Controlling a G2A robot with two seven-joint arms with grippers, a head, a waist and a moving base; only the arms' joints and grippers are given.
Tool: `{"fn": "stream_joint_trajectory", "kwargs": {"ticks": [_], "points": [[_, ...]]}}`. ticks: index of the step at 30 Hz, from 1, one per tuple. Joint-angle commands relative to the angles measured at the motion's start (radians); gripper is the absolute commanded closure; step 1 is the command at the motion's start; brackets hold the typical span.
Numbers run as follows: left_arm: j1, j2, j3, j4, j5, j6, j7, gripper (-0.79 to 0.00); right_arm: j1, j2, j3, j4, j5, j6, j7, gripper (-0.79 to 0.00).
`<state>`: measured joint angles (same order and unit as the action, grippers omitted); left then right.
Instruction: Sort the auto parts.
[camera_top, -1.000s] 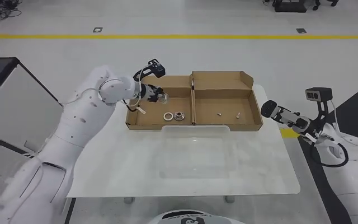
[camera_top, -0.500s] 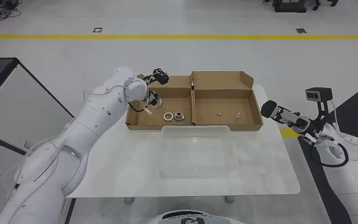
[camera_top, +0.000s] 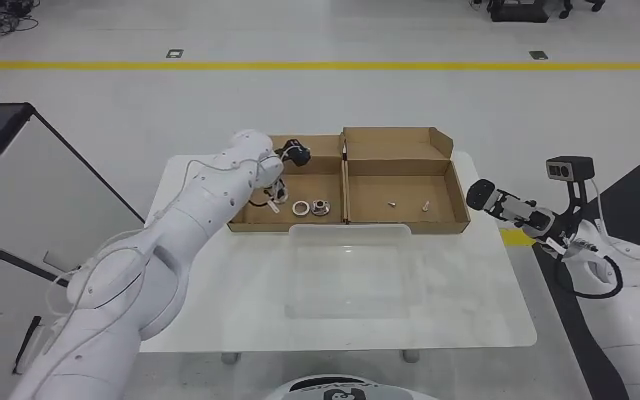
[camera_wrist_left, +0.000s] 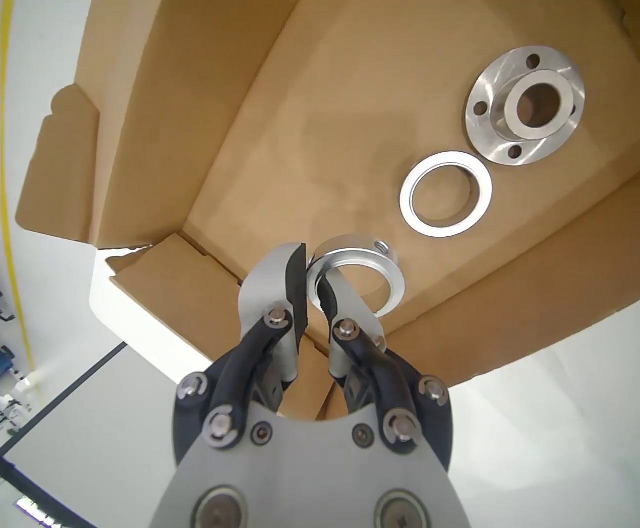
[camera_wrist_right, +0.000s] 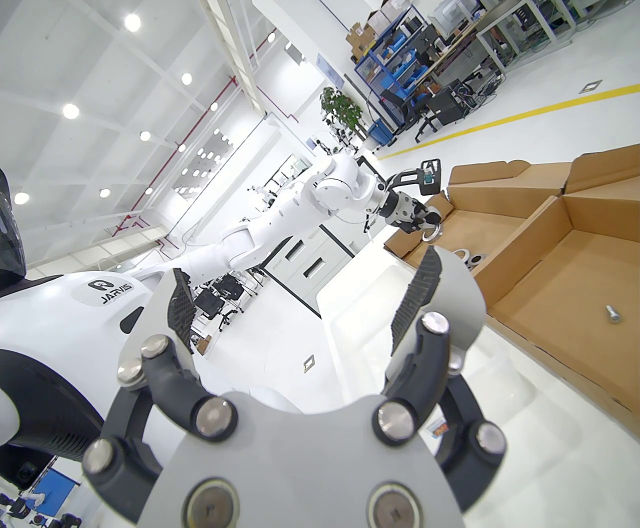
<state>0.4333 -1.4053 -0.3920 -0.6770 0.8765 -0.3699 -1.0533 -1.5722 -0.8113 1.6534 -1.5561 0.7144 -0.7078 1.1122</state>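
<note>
From above, my left pincer (camera_top: 281, 187) hangs over the left cardboard box (camera_top: 300, 227). It has swung in from the box's far left corner toward the washer (camera_top: 300, 208) and flange (camera_top: 319, 207). My right pincer (camera_top: 478, 194) has stayed out beyond the other box.

At my left wrist, the fingers are pinched on the wall of a shaft collar (camera_wrist_left: 387, 270), one inside the bore and one outside. I judge it dense, stiff, smooth metal that is apt to slip or swivel, so gripping across the wall suits it.

At my right wrist, that pincer gapes wide and holds nothing.
</note>
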Motion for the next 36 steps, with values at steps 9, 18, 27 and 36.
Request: {"fn": "stream_joint_trajectory", "kwargs": {"ticks": [9, 18, 27, 36], "points": [[-0.005, -0.077, 0.036, 0.153, 0.021, -0.007, 0.034, 0.000, 0.000, 0.000, 0.000, 0.000, 0.000, 0.000, 0.000, -0.785], [-0.014, -0.128, 0.048, 0.254, 0.041, -0.011, 0.060, 0.000, 0.000, 0.000, 0.000, 0.000, 0.000, 0.000, 0.000, -0.785], [-0.017, -0.165, 0.046, 0.328, 0.046, -0.022, 0.081, -0.191, 0.000, 0.000, 0.000, 0.000, 0.000, 0.000, 0.000, -0.785], [-0.027, -0.185, 0.028, 0.391, 0.033, -0.020, 0.110, -0.268, 0.000, 0.000, 0.000, 0.000, 0.000, 0.000, 0.000, -0.785]]}}
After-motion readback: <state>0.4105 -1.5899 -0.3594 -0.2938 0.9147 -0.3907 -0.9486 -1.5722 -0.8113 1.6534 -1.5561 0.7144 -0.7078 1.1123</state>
